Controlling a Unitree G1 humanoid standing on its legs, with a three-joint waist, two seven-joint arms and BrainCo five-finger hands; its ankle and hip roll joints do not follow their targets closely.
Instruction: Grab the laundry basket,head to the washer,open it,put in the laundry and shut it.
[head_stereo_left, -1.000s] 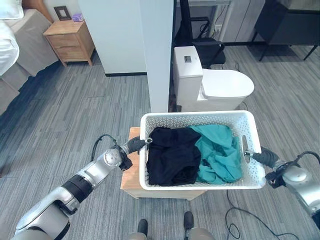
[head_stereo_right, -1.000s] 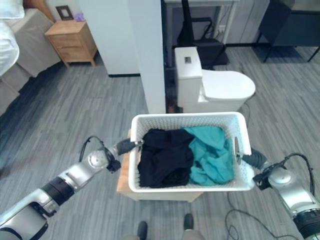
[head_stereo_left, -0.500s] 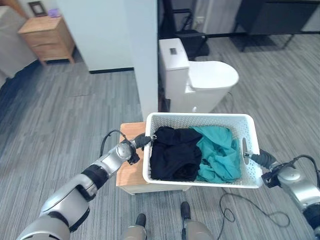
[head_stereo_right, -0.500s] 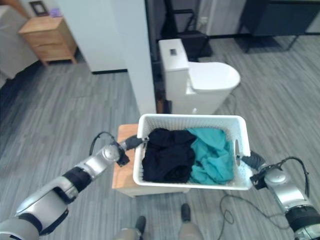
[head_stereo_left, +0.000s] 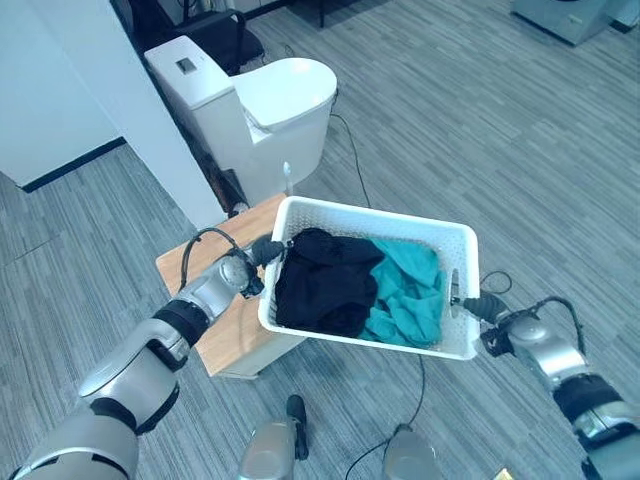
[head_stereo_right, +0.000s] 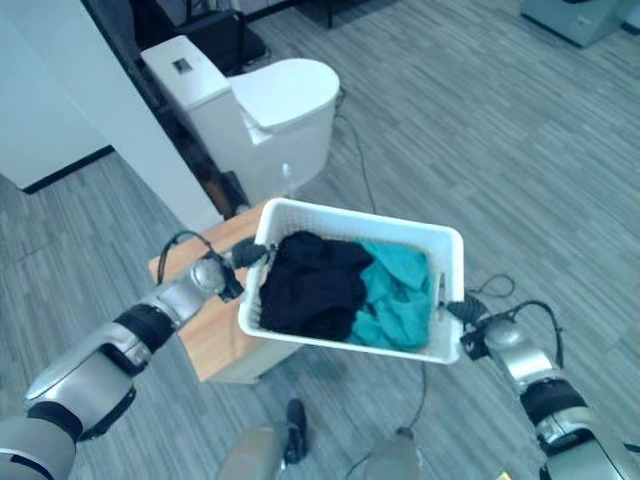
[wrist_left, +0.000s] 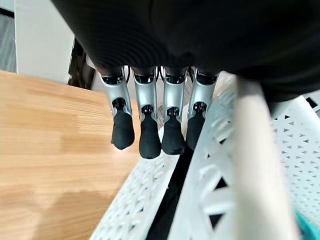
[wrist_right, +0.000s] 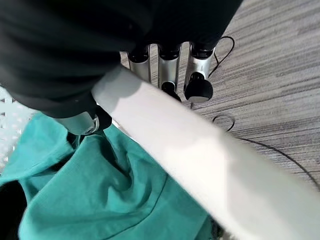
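- Eye view: I have the basket (head_stereo_left: 447, 240) lifted between both hands, partly over the desk (head_stereo_left: 205, 322), level so the laundry (head_stereo_left: 355, 290) stays in.
- Left wrist: left hand (wrist_left: 150, 127) fingers hooked on the rim.
- Right wrist: right hand (wrist_right: 170, 75) fingers curled round the opposite rim.

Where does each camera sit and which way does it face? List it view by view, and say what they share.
Left and right eye views: on the head, looking down at the white laundry basket holding the black garment and teal garment; both arms reach in.
Left wrist view: along the left hand at the basket's end, wooden stool beside it.
Right wrist view: along the right hand, curled round the basket's rim.
Shared: the basket.
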